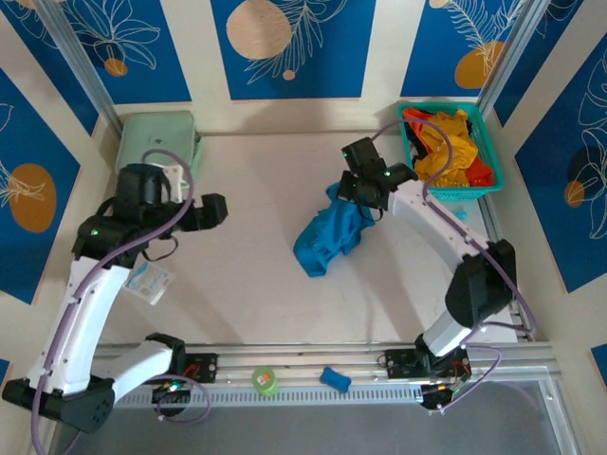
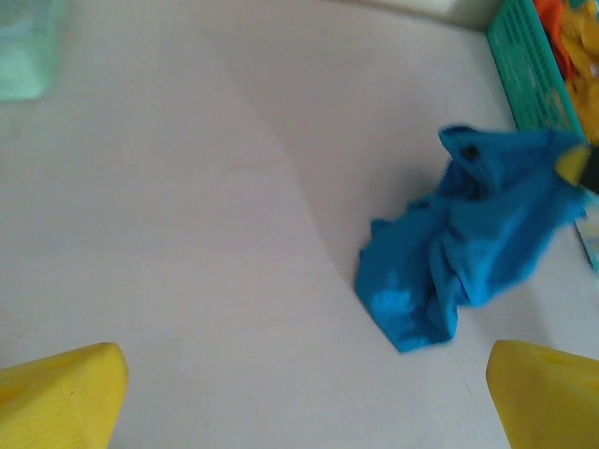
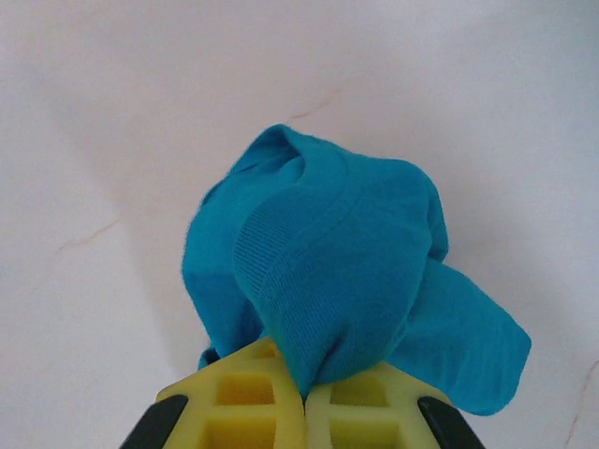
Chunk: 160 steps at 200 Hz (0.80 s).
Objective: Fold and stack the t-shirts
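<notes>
Shirt-spreading is only beginning, by my read: the right gripper [image 3: 304,398] is clamping closed on a fold of the blue t-shirt [image 1: 327,237] and lifting that end. The rest is hanging and bunching in a crumpled heap on the desk [image 1: 256,284], right of centre and just near-left of the teal basket [image 1: 462,194]. The left gripper [image 2: 301,402] is hovering well apart on the left, its fingers spread wide with nothing between them, and facing the shirt across bare desk.

No fold is made yet and nothing is stacked. A yellow-orange t-shirt [image 1: 450,152] and a red-orange t-shirt [image 1: 481,172] are sitting jumbled in the basket at the far right.

Next move is probably calling for the left gripper to come across and take a second edge or shoulder, so both arms can pull the cloth flat. Which edge is which is hard to tell in this bunch.

The desk is showing pale, smooth and matte. A mint-green case [image 1: 156,137] is lying at the far left. Blue leaf-pattern panels [image 1: 294,47] are lining the walls.
</notes>
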### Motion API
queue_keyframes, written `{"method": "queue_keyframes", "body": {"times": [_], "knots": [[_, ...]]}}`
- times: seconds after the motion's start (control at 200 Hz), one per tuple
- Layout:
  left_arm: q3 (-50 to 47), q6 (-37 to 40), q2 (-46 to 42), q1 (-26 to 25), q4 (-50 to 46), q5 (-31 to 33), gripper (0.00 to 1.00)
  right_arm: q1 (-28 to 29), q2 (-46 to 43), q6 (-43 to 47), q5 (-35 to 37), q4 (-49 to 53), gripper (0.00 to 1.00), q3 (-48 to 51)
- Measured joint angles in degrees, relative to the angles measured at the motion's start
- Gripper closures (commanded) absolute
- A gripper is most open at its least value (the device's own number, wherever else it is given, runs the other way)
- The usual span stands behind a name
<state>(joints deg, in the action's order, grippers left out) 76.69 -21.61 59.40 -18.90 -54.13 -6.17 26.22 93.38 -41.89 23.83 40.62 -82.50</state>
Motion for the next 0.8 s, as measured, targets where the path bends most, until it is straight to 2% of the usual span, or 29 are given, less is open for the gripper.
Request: {"method": "queue_keyframes", "body": {"times": [0.085, 0.105, 0.225, 0.275, 0.36, 0.455, 0.49, 0.645, 0.8], "knots": [[-2.5, -0.8, 2.6, -6.4, 2.0, 0.3, 0.02, -3.9, 4.2, 0.6, -0.8, -1.6, 1.0, -0.3], [-3.2, -1.0, 3.5, -7.9, 2.7, 0.2, 0.03, -4.5, 5.0, 0.7, -0.9, -1.6, 0.97, -0.7], [-6.7, -2.5, 11.4, -16.2, 8.3, 0.3, 0.06, -6.5, 9.6, 3.0, -1.4, -2.1, 0.51, -3.4], [-7.4, -2.8, 15.2, -19.1, 10.8, 0.3, 0.06, -6.4, 9.7, 4.0, -1.5, -2.2, 0.38, -3.5], [-7.4, -3.4, 22.3, -23.6, 15.0, 0.4, 0.06, -6.3, 8.5, 5.8, -1.6, -3.0, 0.27, -2.9], [-5.8, -3.4, 29.7, -27.3, 18.2, 0.4, 0.1, -6.2, 4.9, 6.4, -1.8, -3.8, 0.23, 0.4], [-4.4, -3.4, 32.5, -28.4, 18.9, 0.2, 0.1, -6.2, 3.0, 6.8, -1.8, -4.0, 0.12, 2.2], [2.0, -3.4, 41.8, -32.3, 21.7, 0.2, 0.1, -6.0, -6.1, 7.6, -2.4, -3.5, 0.11, 11.2], [3.3, -3.5, 43.6, -34.4, 24.3, -0.2, 0.1, -5.9, -15.4, 7.6, -2.4, -1.8, 0.12, 20.0]]}}
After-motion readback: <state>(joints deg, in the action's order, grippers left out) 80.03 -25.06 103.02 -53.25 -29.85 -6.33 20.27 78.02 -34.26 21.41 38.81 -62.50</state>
